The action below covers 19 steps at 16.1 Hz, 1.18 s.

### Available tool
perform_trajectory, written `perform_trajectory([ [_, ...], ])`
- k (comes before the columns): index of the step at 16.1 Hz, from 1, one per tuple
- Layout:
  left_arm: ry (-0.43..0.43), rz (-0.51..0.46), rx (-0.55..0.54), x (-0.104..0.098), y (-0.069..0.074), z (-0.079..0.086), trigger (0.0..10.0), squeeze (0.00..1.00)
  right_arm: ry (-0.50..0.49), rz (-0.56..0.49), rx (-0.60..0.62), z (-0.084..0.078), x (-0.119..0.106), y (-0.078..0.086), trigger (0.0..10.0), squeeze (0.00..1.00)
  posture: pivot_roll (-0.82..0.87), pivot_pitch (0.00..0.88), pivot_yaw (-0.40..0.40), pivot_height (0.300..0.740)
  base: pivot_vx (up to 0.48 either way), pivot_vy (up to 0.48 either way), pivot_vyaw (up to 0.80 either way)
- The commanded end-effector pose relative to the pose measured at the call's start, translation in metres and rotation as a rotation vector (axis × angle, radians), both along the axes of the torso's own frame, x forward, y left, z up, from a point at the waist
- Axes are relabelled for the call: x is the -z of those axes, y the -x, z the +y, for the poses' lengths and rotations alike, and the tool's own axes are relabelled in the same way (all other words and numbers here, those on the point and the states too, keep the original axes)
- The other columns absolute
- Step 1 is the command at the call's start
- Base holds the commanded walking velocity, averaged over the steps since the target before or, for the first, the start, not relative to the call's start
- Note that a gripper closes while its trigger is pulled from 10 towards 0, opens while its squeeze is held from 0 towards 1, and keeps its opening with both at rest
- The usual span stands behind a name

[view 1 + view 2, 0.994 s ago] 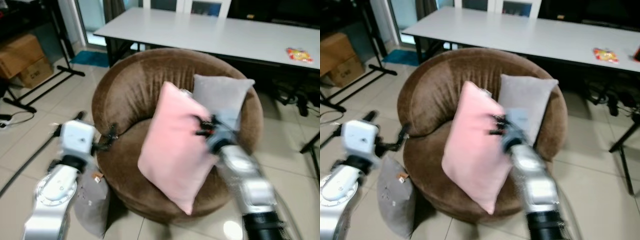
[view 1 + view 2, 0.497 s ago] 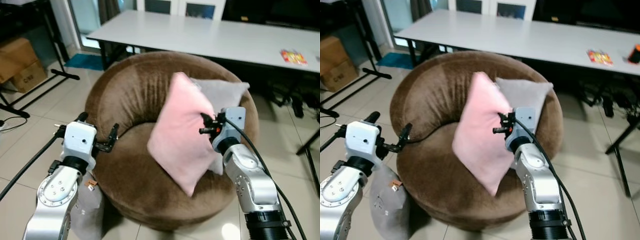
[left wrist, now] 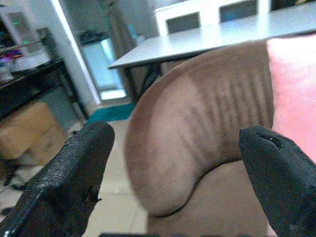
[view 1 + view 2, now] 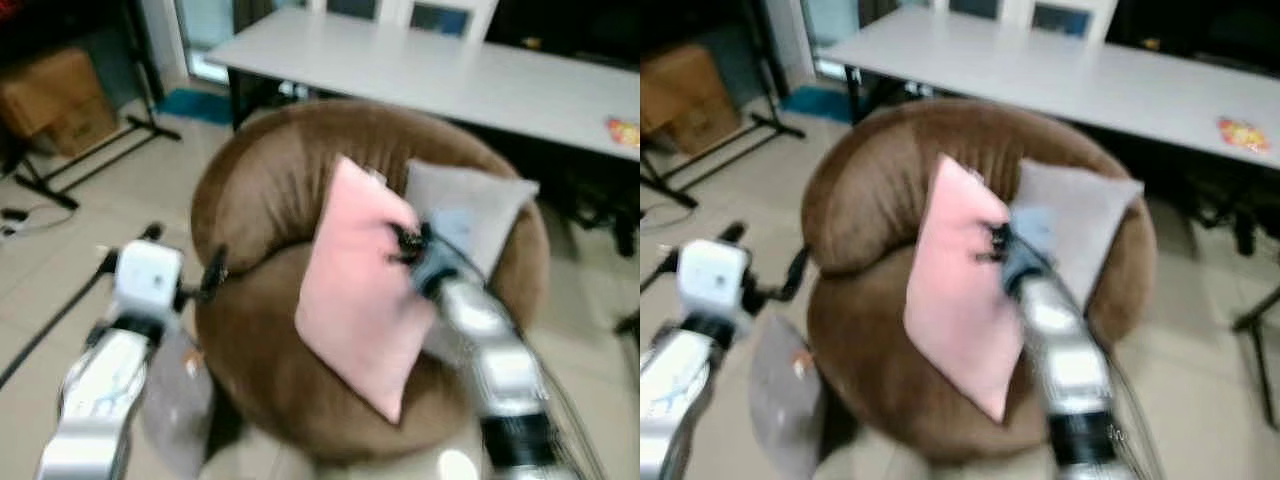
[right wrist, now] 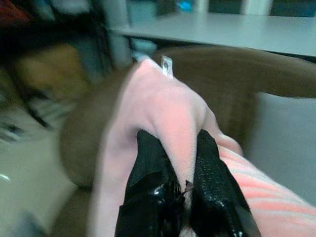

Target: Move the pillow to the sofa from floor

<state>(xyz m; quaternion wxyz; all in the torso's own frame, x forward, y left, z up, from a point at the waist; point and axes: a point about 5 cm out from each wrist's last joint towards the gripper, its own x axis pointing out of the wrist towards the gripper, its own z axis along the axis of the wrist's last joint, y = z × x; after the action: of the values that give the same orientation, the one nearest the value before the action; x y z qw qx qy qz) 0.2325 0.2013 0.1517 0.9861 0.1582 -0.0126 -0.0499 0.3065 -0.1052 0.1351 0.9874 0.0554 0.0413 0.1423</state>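
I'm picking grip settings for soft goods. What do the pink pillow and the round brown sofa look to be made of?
The pink pillow looks like soft matte woven or brushed fabric over loose filling: it bunches into a fold where the right gripper pinches it. The sofa looks like brown velvet or microfibre plush: a short nap with lighter and darker streaks on its backrest. Exact fibres can't be told.

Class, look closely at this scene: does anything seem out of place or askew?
Yes. A grey pillow lies on the floor against the brown sofa, and the pink pillow hangs tilted on one corner, pinched by the right gripper.
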Motion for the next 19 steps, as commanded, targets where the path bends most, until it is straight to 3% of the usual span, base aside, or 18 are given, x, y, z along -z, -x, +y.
perform_trajectory([
  [1,0.001,-0.02,0.017,-0.005,-0.001,-0.005,10.0,0.0,-0.012,-0.063,0.052,-0.015,-0.012,-0.003,10.0,0.0,0.07,0.0,-0.035,0.74,0.259,0.0,0.0],
  [9,0.005,-0.014,0.026,-0.004,-0.002,-0.006,10.0,0.0,0.009,-0.06,0.066,-0.018,-0.009,-0.002,10.0,0.0,0.05,0.0,-0.025,0.74,0.264,0.0,0.0],
  [12,0.005,-0.011,0.03,-0.004,-0.002,-0.006,10.0,0.0,0.016,-0.053,0.073,-0.019,-0.008,-0.002,10.0,0.0,0.05,0.0,-0.022,0.74,0.276,0.0,-0.76],
  [14,0.004,-0.011,0.031,-0.004,-0.002,-0.006,10.0,0.0,0.015,-0.066,0.057,-0.018,-0.01,-0.002,10.0,0.0,0.05,0.0,-0.021,0.74,0.276,0.0,0.0],
  [17,-0.003,-0.012,0.036,-0.004,-0.001,-0.006,10.0,0.0,-0.001,-0.092,-0.014,-0.014,-0.015,-0.001,10.0,0.0,0.06,0.0,-0.025,0.74,0.182,0.0,0.0],
  [19,-0.037,0.036,0.145,0.0,0.005,-0.009,10.0,0.0,-0.044,-0.066,-0.122,-0.009,-0.02,0.001,10.0,0.0,0.06,0.0,-0.029,0.74,0.0,0.0,0.0],
])
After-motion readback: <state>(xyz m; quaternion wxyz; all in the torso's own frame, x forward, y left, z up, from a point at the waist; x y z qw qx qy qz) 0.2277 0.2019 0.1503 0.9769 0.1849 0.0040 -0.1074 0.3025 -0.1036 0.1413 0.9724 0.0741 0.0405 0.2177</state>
